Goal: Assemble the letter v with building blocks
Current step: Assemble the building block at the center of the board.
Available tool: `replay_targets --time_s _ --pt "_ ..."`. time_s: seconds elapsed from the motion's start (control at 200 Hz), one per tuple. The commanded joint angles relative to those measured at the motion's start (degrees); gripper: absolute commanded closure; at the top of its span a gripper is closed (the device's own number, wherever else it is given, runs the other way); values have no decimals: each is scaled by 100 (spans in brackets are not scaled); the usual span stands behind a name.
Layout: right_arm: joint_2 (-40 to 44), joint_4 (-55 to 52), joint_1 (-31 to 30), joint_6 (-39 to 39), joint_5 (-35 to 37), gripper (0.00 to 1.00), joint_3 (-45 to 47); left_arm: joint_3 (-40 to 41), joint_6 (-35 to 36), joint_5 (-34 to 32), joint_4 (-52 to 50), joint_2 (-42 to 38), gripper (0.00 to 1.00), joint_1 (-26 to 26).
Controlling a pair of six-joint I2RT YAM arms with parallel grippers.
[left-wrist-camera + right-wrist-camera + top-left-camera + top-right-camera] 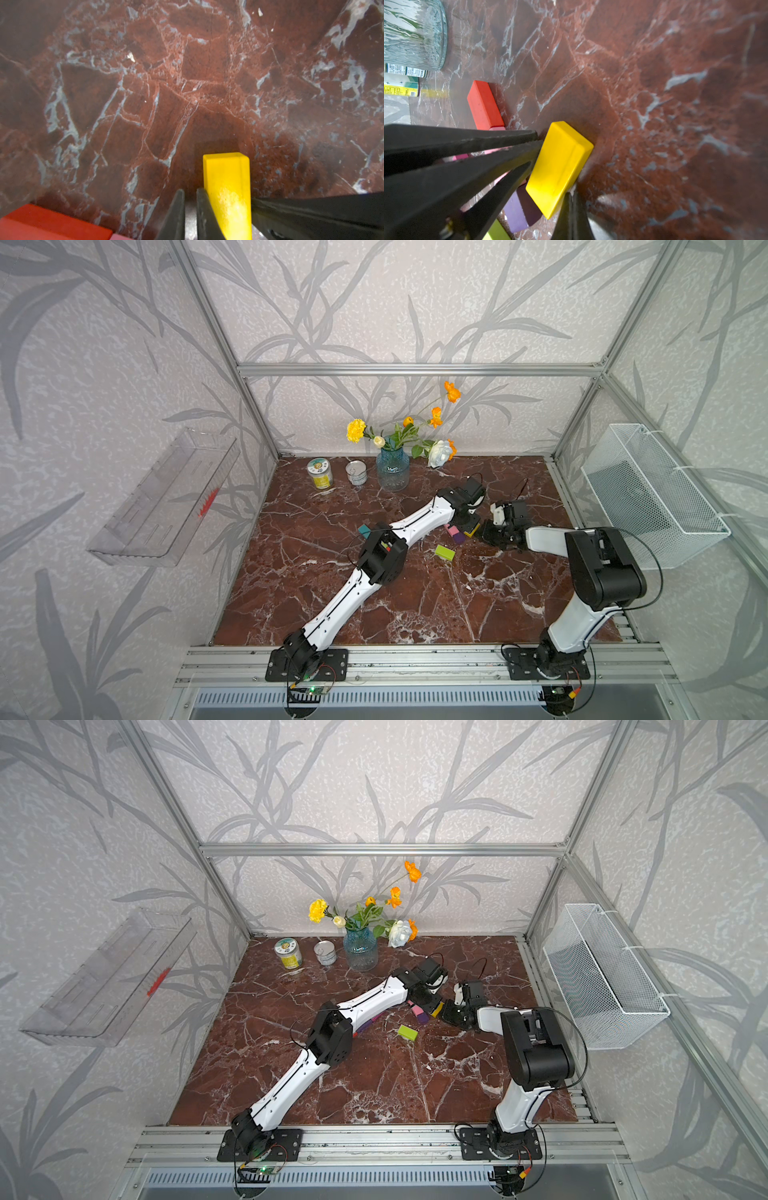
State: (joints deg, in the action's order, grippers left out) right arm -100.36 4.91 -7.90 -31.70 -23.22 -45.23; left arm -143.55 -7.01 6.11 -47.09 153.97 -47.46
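A yellow block (472, 529) (560, 166) lies flat on the marble table (415, 605) between my two grippers. My left gripper (190, 191) (467, 523) is shut with only a slit and nothing between its fingers; one finger rests against the yellow block's (226, 187) side. My right gripper (572, 194) (484, 531) is shut and empty, its tips at the block's opposite edge. Beside it lie a red bar (484, 106), a pink block (451, 529) and a purple cube (519, 207) (458, 537). A lime green block (444, 552) sits nearer the front. A teal block (364, 531) peeks from behind the left arm.
A blue glass vase (392, 470) with flowers and two cans (320, 474) (356, 472) stand at the back of the table. A white wire basket (652, 493) hangs on the right wall, a clear plastic tray (166, 497) on the left wall.
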Motion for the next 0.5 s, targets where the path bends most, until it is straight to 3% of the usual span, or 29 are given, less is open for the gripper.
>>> replay_targets --time_s 0.0,0.32,0.495 --pt "-57 -251 -62 -7 -10 100 154 -95 68 -13 -63 19 86 5" --pt "561 -913 -54 375 524 100 -70 -103 46 -125 165 -119 87 74" --pt "629 -1161 58 558 600 100 -373 108 46 -63 685 -439 94 88"
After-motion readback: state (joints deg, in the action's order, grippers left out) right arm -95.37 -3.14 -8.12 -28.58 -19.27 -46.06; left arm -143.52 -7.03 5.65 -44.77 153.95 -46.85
